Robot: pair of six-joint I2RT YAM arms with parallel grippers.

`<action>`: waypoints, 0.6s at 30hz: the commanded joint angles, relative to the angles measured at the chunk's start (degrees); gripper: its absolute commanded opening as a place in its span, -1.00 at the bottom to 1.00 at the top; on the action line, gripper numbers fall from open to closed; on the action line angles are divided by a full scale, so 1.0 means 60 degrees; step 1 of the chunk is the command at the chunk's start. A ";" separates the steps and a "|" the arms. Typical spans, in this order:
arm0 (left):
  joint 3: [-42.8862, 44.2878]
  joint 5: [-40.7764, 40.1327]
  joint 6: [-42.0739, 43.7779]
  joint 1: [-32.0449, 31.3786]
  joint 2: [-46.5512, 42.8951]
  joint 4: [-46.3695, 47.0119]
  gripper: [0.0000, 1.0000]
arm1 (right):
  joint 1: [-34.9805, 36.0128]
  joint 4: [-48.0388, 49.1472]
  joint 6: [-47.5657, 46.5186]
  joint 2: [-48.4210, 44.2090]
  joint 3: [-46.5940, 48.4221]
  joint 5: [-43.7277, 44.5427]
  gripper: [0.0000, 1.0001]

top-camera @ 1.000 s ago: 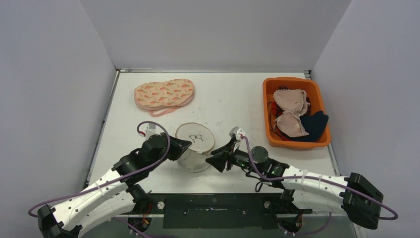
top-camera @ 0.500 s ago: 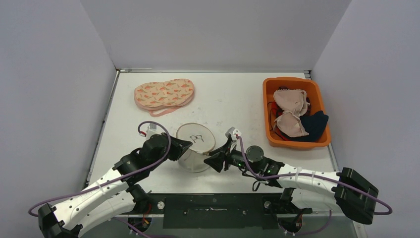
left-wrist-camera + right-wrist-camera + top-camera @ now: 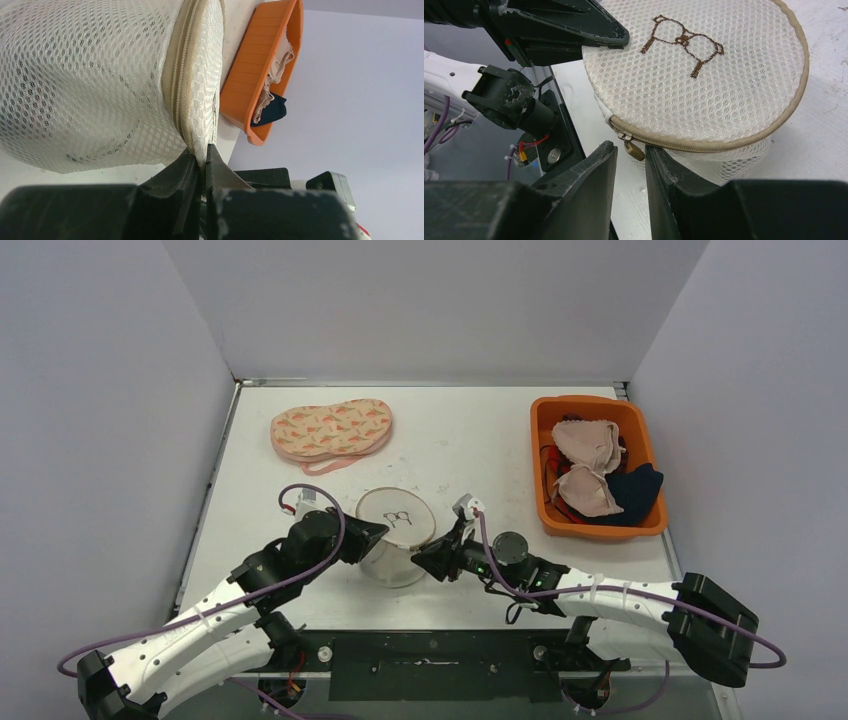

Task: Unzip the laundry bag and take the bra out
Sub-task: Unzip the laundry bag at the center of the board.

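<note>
Right gripper (image 3: 630, 148) slid closer; we see jaws narrower yet apart around zipper pull (image 3: 635, 150); left gripper (image 3: 201, 153) clamps laundry bag (image 3: 90, 85) rim.

White tabletop (image 3: 450, 430) is enclosed on 3 sides by plain pale lavender-grey panels: back wall (image 3: 430, 300), L wall (image 3: 100, 440), R wall (image 3: 760, 440). A metal strip (image 3: 300, 382) is seen along the far & L table edges. Even, diffuse light; only faint shadows are cast.

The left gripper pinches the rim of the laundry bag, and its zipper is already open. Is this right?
Not quite. The left gripper does pinch the rim of the laundry bag, but the zipper is closed: the right wrist view shows it shut, with the pull at its end.
</note>
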 commanded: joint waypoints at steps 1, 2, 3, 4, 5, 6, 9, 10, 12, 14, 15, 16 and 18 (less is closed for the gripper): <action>0.0061 0.0048 -0.0031 -0.0036 -0.0088 0.0714 -1.00 | -0.0027 0.0864 0.0108 0.0090 0.0387 0.0123 -0.46; 0.0044 0.0048 -0.0031 -0.0037 -0.0110 0.0714 -1.00 | -0.0027 0.0837 0.0108 0.0078 0.0387 0.0123 -0.50; 0.0033 0.0048 -0.0034 -0.0035 -0.0129 0.0714 -1.00 | -0.0020 0.0808 0.0108 0.0063 0.0387 0.0130 -0.54; 0.0015 0.0048 -0.0031 -0.0029 -0.0144 0.0714 -1.00 | -0.0026 0.0744 0.0095 0.0049 0.0381 0.0155 -0.60; -0.0004 0.0048 -0.0038 -0.0034 -0.0161 0.0714 -1.00 | -0.0023 0.0665 0.0094 0.0027 0.0386 0.0196 -0.72; -0.0017 0.0048 -0.0032 -0.0029 -0.0174 0.0725 -1.00 | -0.0027 0.0547 0.0093 0.0019 0.0400 0.0251 -0.80; -0.0076 0.0087 -0.0030 -0.0033 -0.0192 0.0806 -1.00 | -0.0027 0.0005 0.0027 -0.0090 0.0494 0.0440 -0.89; -0.0090 0.0091 -0.0022 -0.0031 -0.0185 0.0799 -1.00 | -0.0027 -0.0193 -0.0021 -0.0135 0.0503 0.0508 -0.89; -0.0119 0.0113 -0.0007 -0.0036 -0.0203 0.0814 -1.00 | -0.0027 -0.0697 -0.0101 -0.0318 0.0483 0.0686 -0.89; -0.0181 0.0106 -0.0010 -0.0037 -0.0206 0.0854 -1.00 | -0.0014 -0.1095 -0.0182 -0.0539 0.0450 0.0875 -0.89; -0.0211 0.0117 0.0009 -0.0031 -0.0207 0.0903 -1.00 | 0.0019 -0.1299 -0.0252 -0.0638 0.0435 0.0987 -0.89; -0.0253 0.0142 0.0060 -0.0029 -0.0194 0.1003 -1.00 | 0.0068 -0.1548 -0.0292 -0.0758 0.0426 0.1141 -0.89; -0.0355 0.0236 0.0272 -0.0023 -0.0133 0.1294 -1.00 | 0.0205 -0.2025 -0.0418 -0.0973 0.0409 0.1569 -0.89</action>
